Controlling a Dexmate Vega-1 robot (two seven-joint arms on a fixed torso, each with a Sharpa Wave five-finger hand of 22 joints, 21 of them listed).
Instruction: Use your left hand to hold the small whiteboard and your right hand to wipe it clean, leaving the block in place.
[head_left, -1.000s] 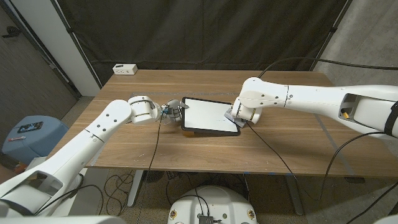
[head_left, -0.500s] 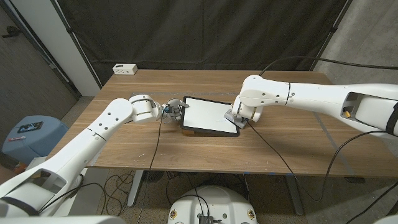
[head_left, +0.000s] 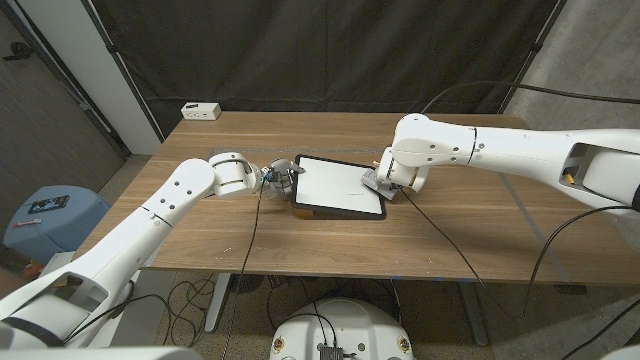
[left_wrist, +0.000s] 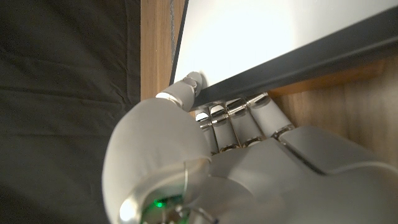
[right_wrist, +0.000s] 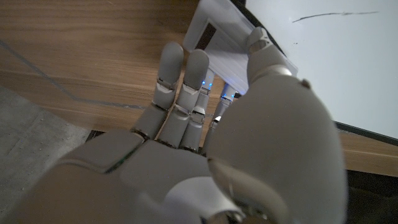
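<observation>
White board (head_left: 335, 186) gripped by left hand (head_left: 279, 177), right hand (head_left: 385, 181) holding block (right_wrist: 219, 45)

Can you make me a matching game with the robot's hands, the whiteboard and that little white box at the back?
Things:
1. left hand
2. right hand
3. small whiteboard
4. white box

Places or states:
A. at the table's far left corner
B. grips the board's left edge
C. lies in the middle of the table, with a thin dark mark on it
D. holds a pale block at the board's right edge

Pairs: 1-B, 2-D, 3-C, 4-A
</observation>
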